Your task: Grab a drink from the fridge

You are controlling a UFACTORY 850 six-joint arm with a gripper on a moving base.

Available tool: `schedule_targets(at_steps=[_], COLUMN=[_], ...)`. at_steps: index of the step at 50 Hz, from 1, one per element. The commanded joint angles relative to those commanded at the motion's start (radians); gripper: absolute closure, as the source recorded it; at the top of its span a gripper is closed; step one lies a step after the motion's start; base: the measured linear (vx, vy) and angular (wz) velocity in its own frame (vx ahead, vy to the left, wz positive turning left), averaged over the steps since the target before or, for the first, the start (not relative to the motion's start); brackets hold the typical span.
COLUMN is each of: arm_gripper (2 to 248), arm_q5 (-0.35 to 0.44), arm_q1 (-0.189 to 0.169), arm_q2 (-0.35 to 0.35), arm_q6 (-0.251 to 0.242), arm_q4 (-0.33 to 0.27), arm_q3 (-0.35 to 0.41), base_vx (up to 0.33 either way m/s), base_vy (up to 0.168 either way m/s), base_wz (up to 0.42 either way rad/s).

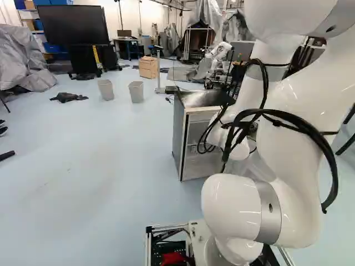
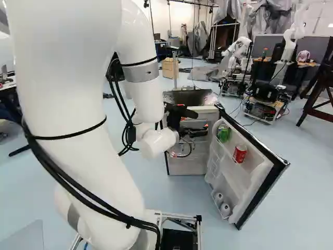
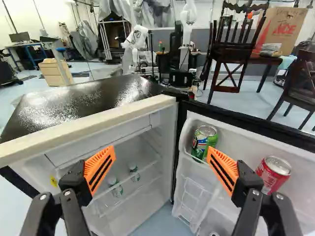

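— Big white arm [image 1: 294, 208] parts are closest in the left base view. What is past them?
— A fridge [image 1: 202, 166], with its dark top and pale front edge. Blue floor [image 1: 111, 160] runs along its side, and two grey bins [image 1: 136, 92] stand farther back.

— And the right base view?
— The fridge door [image 2: 260, 169] swings wide open. It holds a green can [image 2: 223, 133] and a red can [image 2: 240, 154], with two white round things [image 2: 225, 209] low down. The black gripper [image 2: 202, 123] is at the fridge's open front.

— What about the wrist view?
— Its two fingers are wide apart. Ahead, between them, the fridge's pale edge meets the door's black edge. The green can is in the door, just past one finger; I can't tell if they touch. The red can is beside that same finger, farther out.

— Any writing?
— Both cans have bright printed labels, and a cardboard box [image 3: 278, 29] far off has red print. Two bottles [image 3: 115, 188] stand inside the fridge, their labels too small to tell. So drinks are in the door and inside.
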Motion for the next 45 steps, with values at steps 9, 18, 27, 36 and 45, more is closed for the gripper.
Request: schedule_targets(at_steps=[9, 18, 27, 36, 45], arm_gripper=[3, 3, 3, 3, 3], arm_q5=[-0.007, -0.012, -0.012, -0.012, -0.012], arm_q1=[0.000, 0.000, 0.000, 0.006, 0.009], arm_q2=[-0.030, -0.061, -0.092, -0.119, -0.149], arm_q6=[0.000, 0.000, 0.000, 0.000, 0.000], arm_q4=[0.000, 0.000, 0.000, 0.000, 0.000], arm_q3=[-0.006, -0.014, -0.021, -0.024, -0.030], base_vx=[0.000, 0.000, 0.000, 0.000, 0.000], base_vy=[0.000, 0.000, 0.000, 0.000, 0.000], base_wz=[0.000, 0.000, 0.000, 0.000, 0.000])
